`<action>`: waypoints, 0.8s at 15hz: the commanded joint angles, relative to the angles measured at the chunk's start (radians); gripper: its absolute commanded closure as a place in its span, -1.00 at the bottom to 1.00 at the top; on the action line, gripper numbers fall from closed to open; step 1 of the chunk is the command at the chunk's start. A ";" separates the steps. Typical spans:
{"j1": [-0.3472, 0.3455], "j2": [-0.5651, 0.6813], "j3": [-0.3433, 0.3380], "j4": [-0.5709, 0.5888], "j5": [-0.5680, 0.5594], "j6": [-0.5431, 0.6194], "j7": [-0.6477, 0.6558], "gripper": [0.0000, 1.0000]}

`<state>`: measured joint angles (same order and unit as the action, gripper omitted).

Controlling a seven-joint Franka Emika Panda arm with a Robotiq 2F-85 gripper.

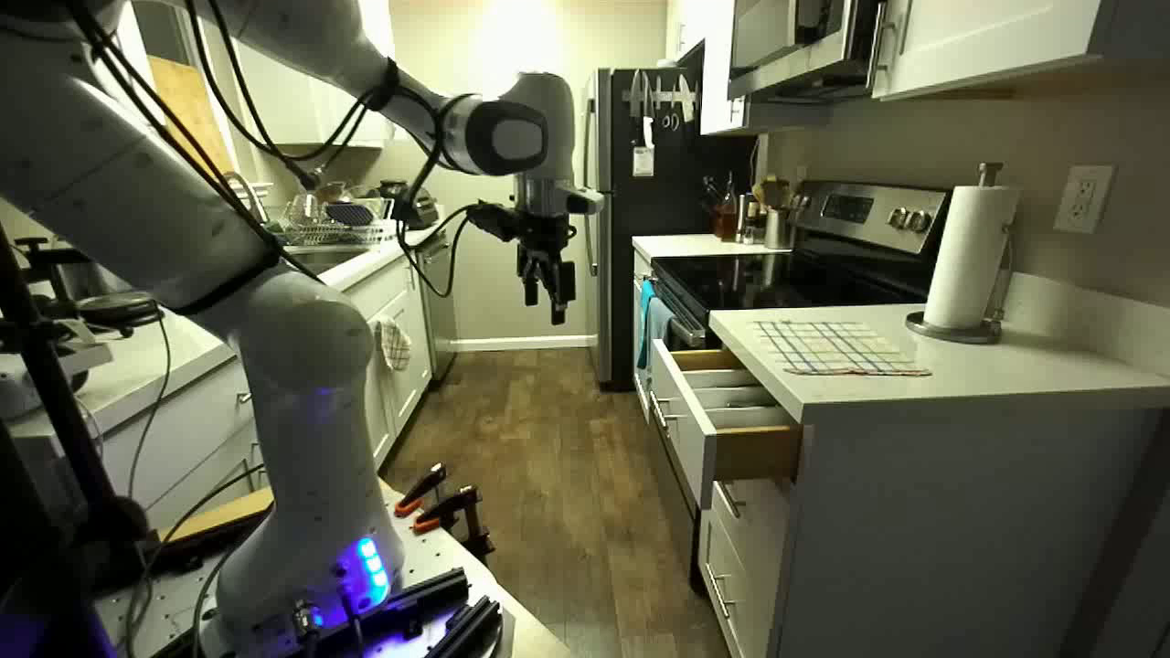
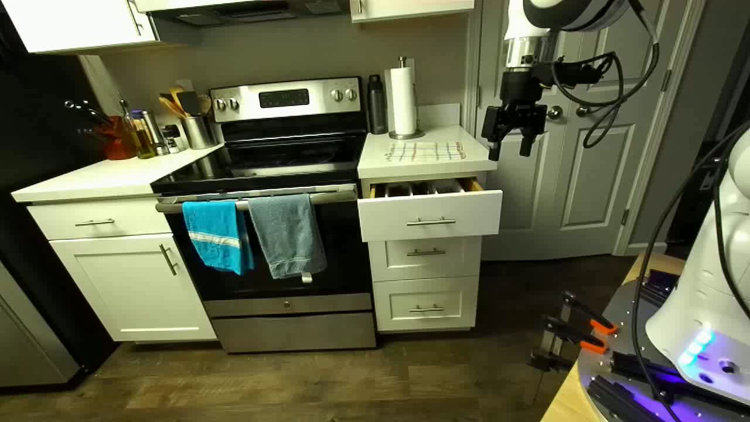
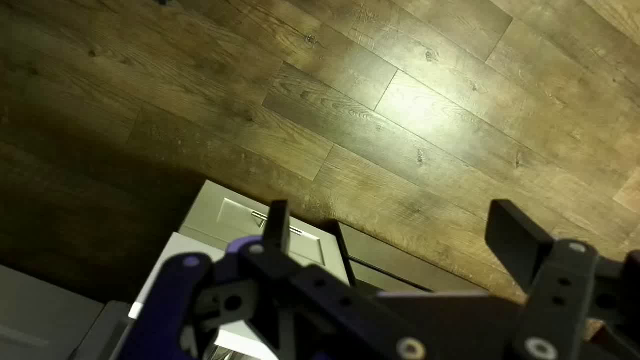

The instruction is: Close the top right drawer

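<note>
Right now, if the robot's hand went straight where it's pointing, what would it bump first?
Probably the wooden floor: the hand points down, and the wrist view shows mostly floor ahead. The open top right drawer seems off to one side, though depth is unclear.

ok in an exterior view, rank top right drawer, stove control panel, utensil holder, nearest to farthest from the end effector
1. Top right drawer: open, below and left of the end effector
2. Stove control panel: farther left, at the back
3. Utensil holder: farthest left of the three
</note>
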<state>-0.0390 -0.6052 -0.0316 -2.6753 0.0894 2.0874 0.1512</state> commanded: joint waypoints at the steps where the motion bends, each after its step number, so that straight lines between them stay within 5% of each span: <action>1: -0.009 0.000 0.008 0.002 0.005 -0.003 -0.005 -1.00; 12: 0.000 0.056 0.030 0.018 0.008 0.055 0.016 -1.00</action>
<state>-0.0381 -0.6011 -0.0267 -2.6745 0.0894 2.0906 0.1512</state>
